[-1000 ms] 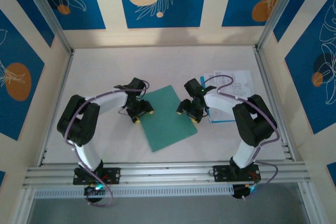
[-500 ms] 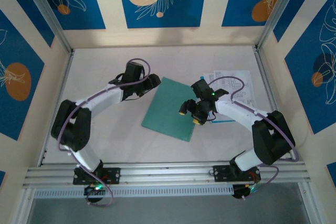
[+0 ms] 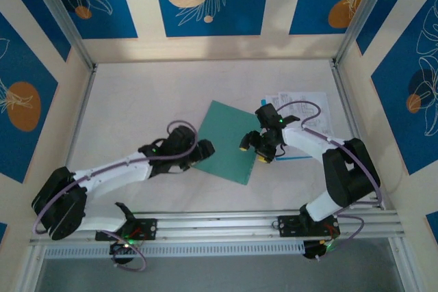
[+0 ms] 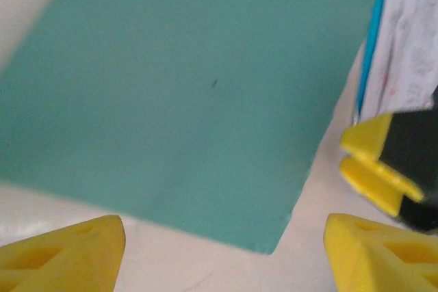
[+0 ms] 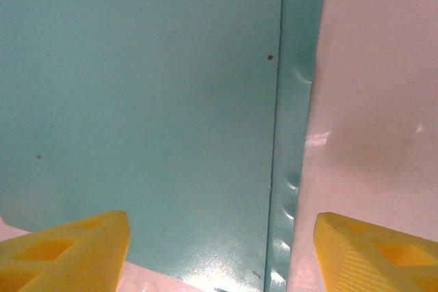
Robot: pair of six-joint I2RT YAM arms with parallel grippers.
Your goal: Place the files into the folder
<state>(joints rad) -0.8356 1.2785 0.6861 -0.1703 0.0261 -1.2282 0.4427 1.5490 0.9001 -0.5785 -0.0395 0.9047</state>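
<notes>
The teal-green folder [image 3: 226, 138] lies flat and closed mid-table, turned at an angle. My left gripper [image 3: 204, 150] is open, raised over the table at the folder's near-left edge. In the left wrist view the folder [image 4: 185, 87] has its near corner just beyond the open gripper [image 4: 219, 258]. My right gripper [image 3: 253, 152] stands open over the folder's right edge. In the right wrist view this gripper [image 5: 219, 258] straddles the spine strip of the folder [image 5: 150, 100]. The files [image 3: 304, 109], white printed sheets with a blue edge strip [image 4: 373, 32], lie right of the folder, partly under the right arm.
Aluminium frame rails [image 3: 219, 225] run along the near edge, and upright posts [image 3: 352, 29] stand at the back corners. Bare table [image 3: 137, 100] spreads to the left and behind the folder. The right gripper's yellow fingers [image 4: 373, 162] sit close to the left gripper.
The left arm swung from the folder's far-left side round to its near-left edge. The folder turned and slid a little toward the back. The right gripper stayed at the right edge.
</notes>
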